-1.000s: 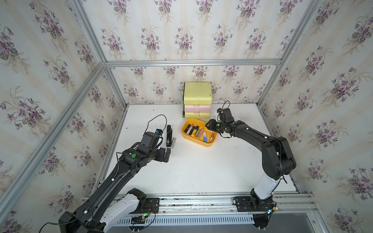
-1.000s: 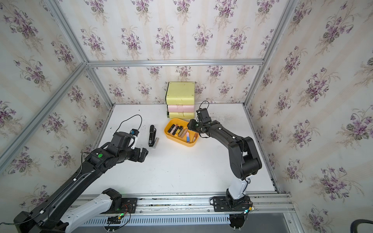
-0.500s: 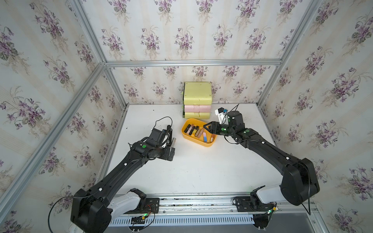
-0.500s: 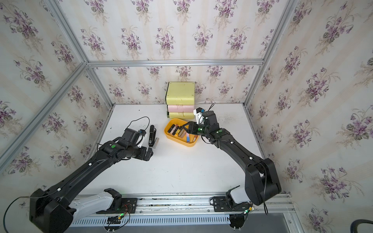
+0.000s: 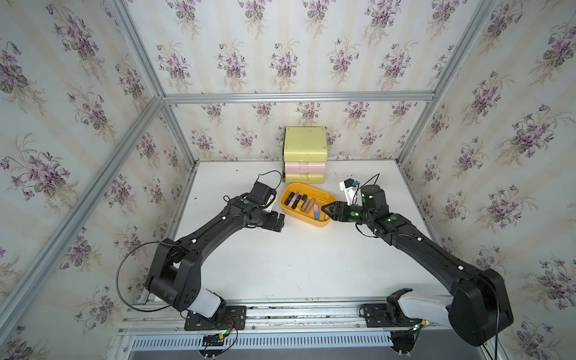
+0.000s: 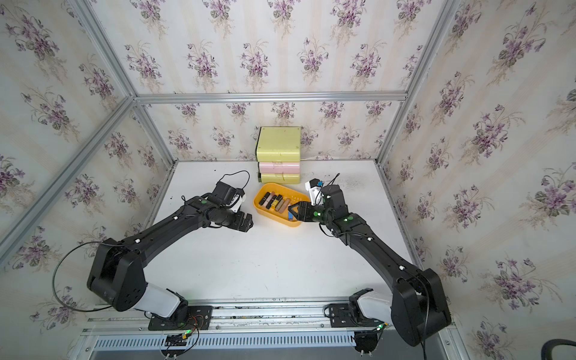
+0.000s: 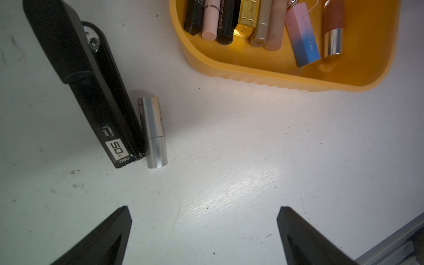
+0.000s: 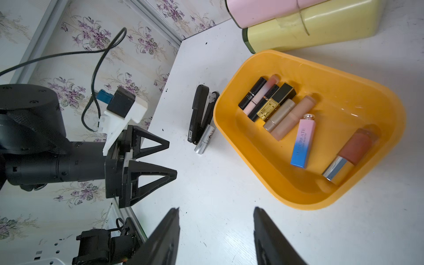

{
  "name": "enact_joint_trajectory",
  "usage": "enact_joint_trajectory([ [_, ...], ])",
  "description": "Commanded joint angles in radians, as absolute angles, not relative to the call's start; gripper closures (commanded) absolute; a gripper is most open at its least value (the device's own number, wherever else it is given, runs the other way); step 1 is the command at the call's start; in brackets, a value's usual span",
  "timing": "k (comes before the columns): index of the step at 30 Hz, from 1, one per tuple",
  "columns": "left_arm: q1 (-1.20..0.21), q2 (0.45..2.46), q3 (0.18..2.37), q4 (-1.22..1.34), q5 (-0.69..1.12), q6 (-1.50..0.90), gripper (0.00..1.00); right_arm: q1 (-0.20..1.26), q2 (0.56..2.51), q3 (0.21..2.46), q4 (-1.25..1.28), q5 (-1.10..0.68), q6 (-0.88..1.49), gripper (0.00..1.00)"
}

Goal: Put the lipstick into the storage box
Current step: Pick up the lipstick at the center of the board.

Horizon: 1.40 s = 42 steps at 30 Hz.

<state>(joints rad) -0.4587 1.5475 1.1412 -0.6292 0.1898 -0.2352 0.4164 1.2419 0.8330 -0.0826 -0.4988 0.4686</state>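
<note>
Both top views, storage box mid-table, left gripper beside it, right gripper near its rim, left wrist, jaws wide, empty, silver lipstick on table against stapler, outside box, right wrist, jaws partly apart, empty

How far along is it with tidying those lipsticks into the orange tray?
Done: several lipsticks already lie in the storage box. In hand: nothing; the left jaws and right jaws both stand open and empty, the left near the silver lipstick. Left: that lipstick lies on the table beside the black stapler, yet to be picked up and boxed.
</note>
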Motion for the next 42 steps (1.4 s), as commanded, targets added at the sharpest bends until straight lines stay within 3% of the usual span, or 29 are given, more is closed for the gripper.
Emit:
enact_joint_trajectory([
  [1, -0.461, 1.599, 1.173, -0.617, 0.197, -0.207, 0.01, 0.409, 1.233, 0.824, -0.080, -0.510, 0.454, 0.45],
  [16, -0.478, 1.831, 1.337, -0.642, 0.140, -0.158, 0.02, 0.389, 1.248, 0.790, -0.052, -0.535, 0.453, 0.45],
  [42, -0.480, 2.047, 1.514, -0.775, 0.003, -0.147, 0.03, 0.379, 1.243, 0.796, -0.075, -0.541, 0.440, 0.45],
])
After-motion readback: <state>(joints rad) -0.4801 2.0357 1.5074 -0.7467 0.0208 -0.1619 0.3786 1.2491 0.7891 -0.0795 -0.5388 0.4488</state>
